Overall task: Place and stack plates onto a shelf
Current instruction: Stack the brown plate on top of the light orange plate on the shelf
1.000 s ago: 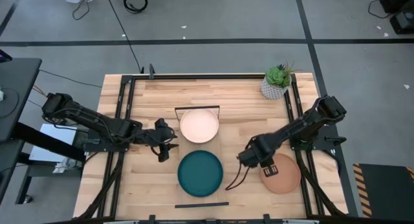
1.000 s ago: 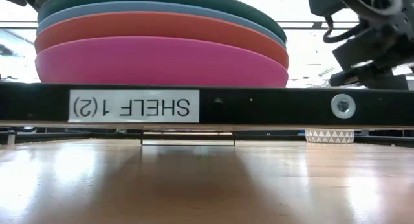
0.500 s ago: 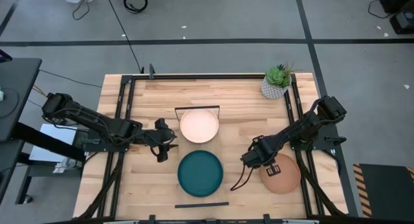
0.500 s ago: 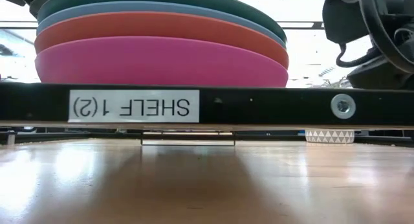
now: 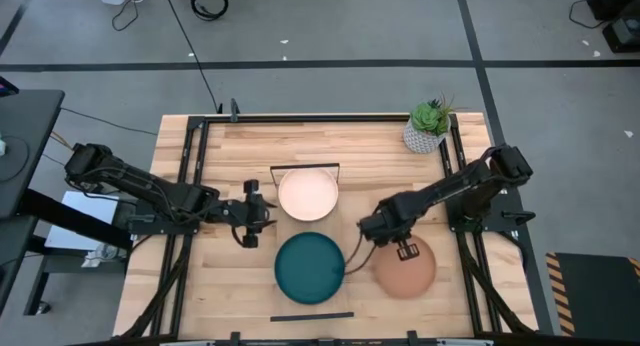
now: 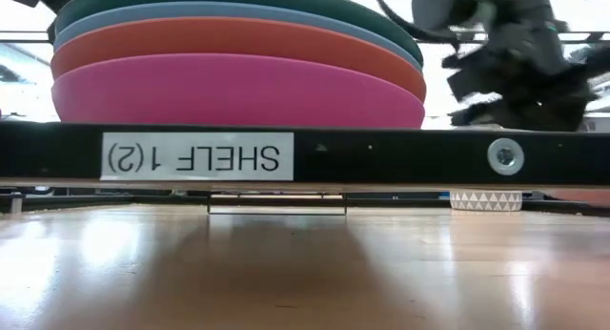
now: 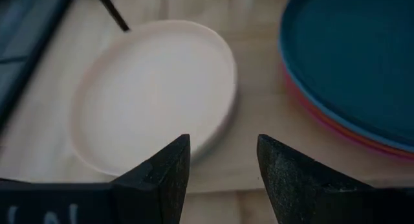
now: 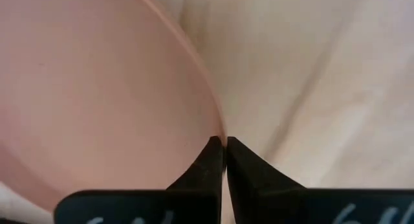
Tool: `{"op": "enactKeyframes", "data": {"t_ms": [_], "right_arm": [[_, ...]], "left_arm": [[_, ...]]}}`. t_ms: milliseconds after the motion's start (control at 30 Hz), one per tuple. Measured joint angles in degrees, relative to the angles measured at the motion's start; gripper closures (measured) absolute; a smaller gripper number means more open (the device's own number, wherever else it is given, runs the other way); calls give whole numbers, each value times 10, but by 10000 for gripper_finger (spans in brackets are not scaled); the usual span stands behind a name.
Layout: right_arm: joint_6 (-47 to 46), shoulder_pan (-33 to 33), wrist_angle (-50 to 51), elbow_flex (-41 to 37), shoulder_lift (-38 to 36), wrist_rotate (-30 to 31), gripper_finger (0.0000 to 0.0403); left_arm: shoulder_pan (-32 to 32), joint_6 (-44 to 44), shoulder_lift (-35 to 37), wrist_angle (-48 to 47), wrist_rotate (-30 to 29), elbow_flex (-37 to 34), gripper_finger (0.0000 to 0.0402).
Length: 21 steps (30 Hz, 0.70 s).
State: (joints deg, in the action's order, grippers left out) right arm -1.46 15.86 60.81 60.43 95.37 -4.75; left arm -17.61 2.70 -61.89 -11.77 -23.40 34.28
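Observation:
A terracotta plate (image 5: pixel 408 271) sits at the table's near right, and my right gripper (image 5: pixel 403 250) is shut on its rim. The shelf (image 6: pixel 381 158) runs from far to near down the table's middle. On its near half stands a stack of plates with a dark teal one (image 5: pixel 310 268) on top; below it come blue, orange and magenta (image 6: pixel 238 92). A peach plate (image 5: pixel 308 194) lies on the far half. My left gripper (image 5: pixel 262 213) stands open just left of the peach plate (image 7: pixel 152 94), touching nothing. My right gripper pinches the terracotta plate's rim (image 8: pixel 217 123) between its two fingers, one over the plate's inner face and one outside. The fingers slant down onto the plate's far-left edge (image 5: pixel 396 244). Whether the plate is clear of the table I cannot tell.
A small potted plant (image 5: pixel 428 126) stands at the table's far right corner. Black frame rails run along the left (image 5: pixel 190 186) and right (image 5: pixel 458 176) sides of the table. Bare wood lies between the teal stack and the terracotta plate.
My right gripper has gone toward the table's left edge, and the terracotta plate has come with it, from the near right corner toward the teal stack. My left gripper has turned a little, almost in place.

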Motion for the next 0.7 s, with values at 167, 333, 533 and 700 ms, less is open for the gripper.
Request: {"op": "enactKeyframes", "data": {"t_ms": [167, 333, 533, 700], "right_arm": [[4, -40, 37, 52, 0, 10, 391], [4, -83, 66, 94, 0, -3, 391], [-9, -138, 78, 134, 0, -50, 391], [-29, -180, 101, 172, 0, -66, 387]], "left_arm": [[1, -52, 0, 11, -34, 0, 214], [0, -152, 0, 29, -37, 0, 214], [-16, -310, 0, 73, -115, 0, 214], [-29, -457, 0, 128, -172, 0, 214]]}}
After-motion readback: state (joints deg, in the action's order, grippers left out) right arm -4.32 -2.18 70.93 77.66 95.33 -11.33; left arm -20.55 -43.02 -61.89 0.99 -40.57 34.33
